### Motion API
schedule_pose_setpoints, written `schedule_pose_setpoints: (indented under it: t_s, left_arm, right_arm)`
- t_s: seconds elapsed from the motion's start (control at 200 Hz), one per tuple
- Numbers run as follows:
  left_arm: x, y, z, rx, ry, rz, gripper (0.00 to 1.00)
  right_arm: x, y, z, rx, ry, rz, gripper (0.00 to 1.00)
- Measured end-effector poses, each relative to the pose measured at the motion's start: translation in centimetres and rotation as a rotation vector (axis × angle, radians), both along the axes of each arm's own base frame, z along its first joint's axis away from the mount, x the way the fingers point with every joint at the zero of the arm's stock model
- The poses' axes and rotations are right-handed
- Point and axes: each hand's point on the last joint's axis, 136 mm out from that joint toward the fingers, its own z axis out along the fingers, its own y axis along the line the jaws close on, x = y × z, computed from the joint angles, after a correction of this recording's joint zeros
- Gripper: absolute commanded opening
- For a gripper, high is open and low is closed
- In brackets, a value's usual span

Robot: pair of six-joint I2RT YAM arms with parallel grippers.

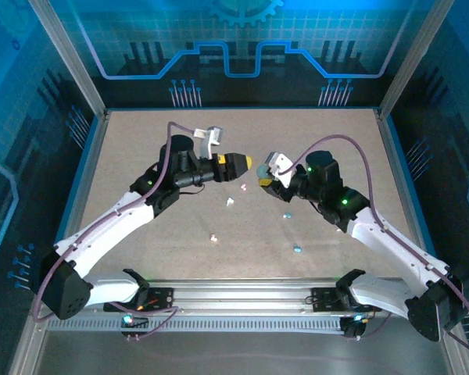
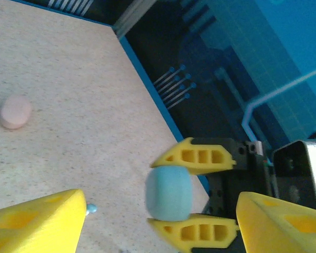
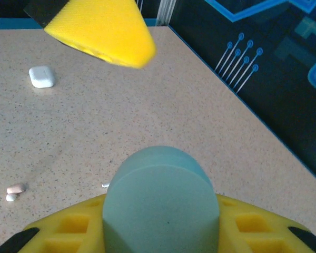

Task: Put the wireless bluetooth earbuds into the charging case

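Centrally over the tabletop [image 1: 336, 133], right claw [image 1: 264, 176] grasping teal case [image 3: 160, 205], left claw [image 1: 248, 162] released beside it, earbuds [image 1: 230, 202] scattered toward near edge

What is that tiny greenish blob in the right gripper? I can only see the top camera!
Observer: The right wrist camera shows it up close. It is a rounded teal case, clamped in the right gripper.
Operator: Are there more cases?
Observer: Yes. The left wrist camera shows a pink case lying on the table, with nothing touching it.
Operator: Any others?
Observer: The right wrist camera shows a white case lying on the table too.
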Motion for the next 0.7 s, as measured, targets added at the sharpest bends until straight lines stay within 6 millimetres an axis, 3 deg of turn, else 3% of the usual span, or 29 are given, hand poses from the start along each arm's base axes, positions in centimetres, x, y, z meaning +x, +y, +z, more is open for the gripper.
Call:
schedule_pose_setpoints:
  t_s: [0.23, 0.465, 0.7]
  left_arm:
    - [-0.9, -2.7, -0.9, 0.026, 0.008, -0.07, 0.68]
    - [-0.3, -3.7, -2.2, 0.053, 0.044, -0.08, 0.56]
    - [-0.1, -3.9, -2.4, 0.062, 0.047, -0.083, 0.56]
  right_arm:
    - [-0.2, 0.2, 0.7, -0.016, -0.057, 0.029, 0.31]
    - [-0.7, 0.1, 0.0, -0.013, -0.064, 0.037, 0.31]
    - [-0.6, 0.1, 0.5, 0.001, -0.08, 0.034, 0.32]
